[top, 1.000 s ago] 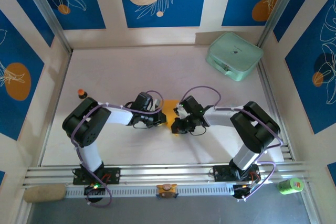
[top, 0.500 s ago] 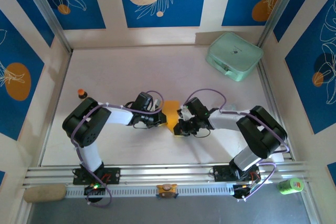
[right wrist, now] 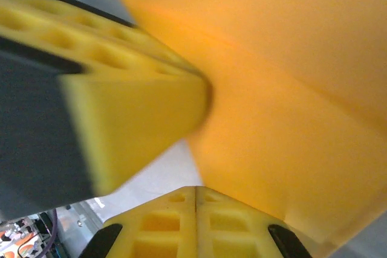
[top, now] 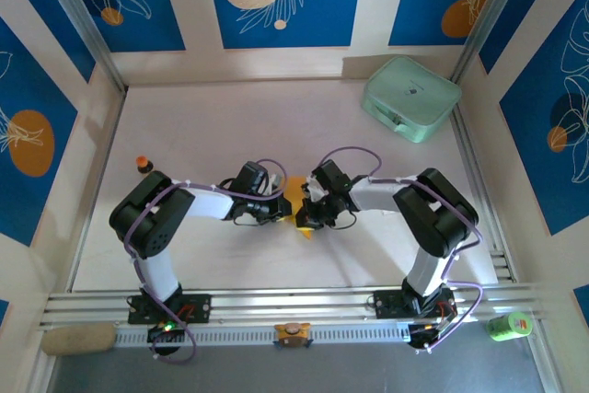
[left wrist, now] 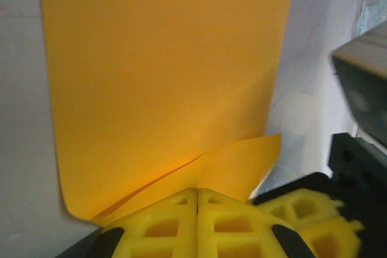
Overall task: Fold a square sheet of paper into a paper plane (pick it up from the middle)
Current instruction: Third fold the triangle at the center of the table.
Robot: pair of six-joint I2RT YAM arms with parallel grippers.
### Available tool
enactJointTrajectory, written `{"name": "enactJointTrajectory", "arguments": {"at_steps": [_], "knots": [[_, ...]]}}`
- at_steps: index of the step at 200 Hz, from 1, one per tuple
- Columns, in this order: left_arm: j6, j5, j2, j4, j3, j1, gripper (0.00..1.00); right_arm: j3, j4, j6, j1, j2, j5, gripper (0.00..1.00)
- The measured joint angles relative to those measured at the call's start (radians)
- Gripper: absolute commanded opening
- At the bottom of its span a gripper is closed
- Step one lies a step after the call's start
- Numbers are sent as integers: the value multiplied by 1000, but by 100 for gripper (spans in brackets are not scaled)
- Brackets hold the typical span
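Square sheet of paper (left wrist: 163, 89), orange-yellow, one corner creased: located mid-table (top: 230, 126), between both grippers. One edge is pinched by the left gripper (left wrist: 197, 193), fingers pressed together; the right gripper (right wrist: 196, 190), likewise shut, is at the same end, right beside it.

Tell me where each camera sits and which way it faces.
Top external: above and behind the bases, looking down at the table; both arms show, left gripper and right gripper meeting at the paper.
Left wrist: on the left arm, looking along its shut gripper at the paper; the right gripper at the right edge.
Right wrist: on the right arm, looking past its shut gripper at the paper.
Shared: both wrist views show the paper and the other gripper.
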Motion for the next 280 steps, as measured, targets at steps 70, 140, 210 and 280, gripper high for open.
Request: {"name": "enactJointTrajectory", "arguments": {"at_steps": [70,140,210,280], "knots": [[0,0,0,0,0,0,0,-57,-11,6,-5,-69,11,7],[4,0,0,-2,2,0,0,-8,-34,-5,23,-46,16,7],[7,0,0,-5,2,0,0,-122,55,5,-7,-85,-5,6],[6,0,0,-5,2,0,0,-206,94,44,-35,-151,-48,6]]}}
